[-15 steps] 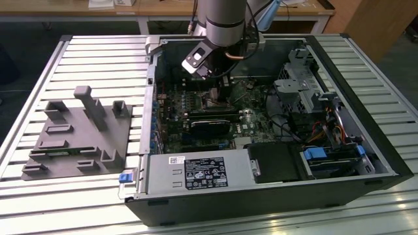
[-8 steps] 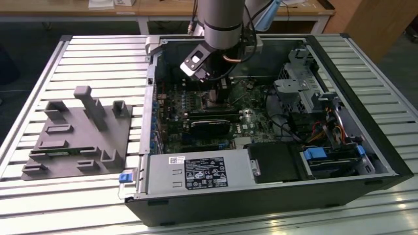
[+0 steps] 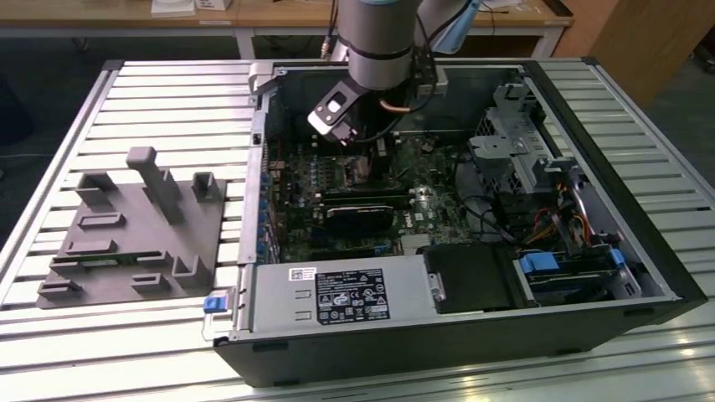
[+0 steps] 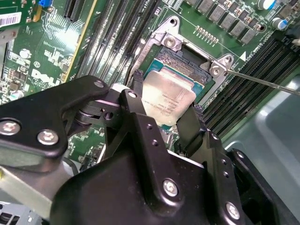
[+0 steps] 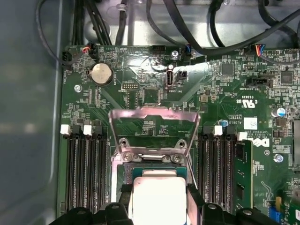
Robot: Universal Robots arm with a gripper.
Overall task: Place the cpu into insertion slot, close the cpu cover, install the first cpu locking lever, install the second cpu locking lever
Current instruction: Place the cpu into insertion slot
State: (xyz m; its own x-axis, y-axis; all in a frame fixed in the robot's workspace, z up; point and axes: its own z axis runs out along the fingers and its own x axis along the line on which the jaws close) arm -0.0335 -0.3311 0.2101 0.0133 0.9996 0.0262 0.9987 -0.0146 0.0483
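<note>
In the second wrist view our claw [image 4: 166, 97] is wide, its two black fingers [image 4: 136, 91] pressed against opposite edges of the cpu [image 4: 169, 99]; we judge that it is holding the chip. The pale grey face points up at us. The insertion slot [image 4: 183, 60] lies just beyond and beneath the chip, its silvery rim partly covered by the chip's far edge and its dark centre showing past it. A thin locking lever [image 4: 262, 80] stands off from the slot's corner.

In the first wrist view the cpu [image 5: 157, 199] sits between the fingers [image 5: 193, 197], its edges square with the slot's rim [image 5: 150, 158], so we read the two as lined up with no twist between them. The cpu cover [image 5: 153, 125] stands open on the slot's far side, away from the claw, and the green circuit board [image 5: 220, 89] spreads around it.

In the exterior view the arm [image 3: 378, 42] reaches down into the open computer case [image 3: 625, 251], which lies on the worktop [image 3: 167, 92] toward the exterior view's right edge. The arm descends near the case's far wall, over the board's far portion. A grey fixture block [image 3: 134, 226] sits well apart, toward the exterior view's left edge.
</note>
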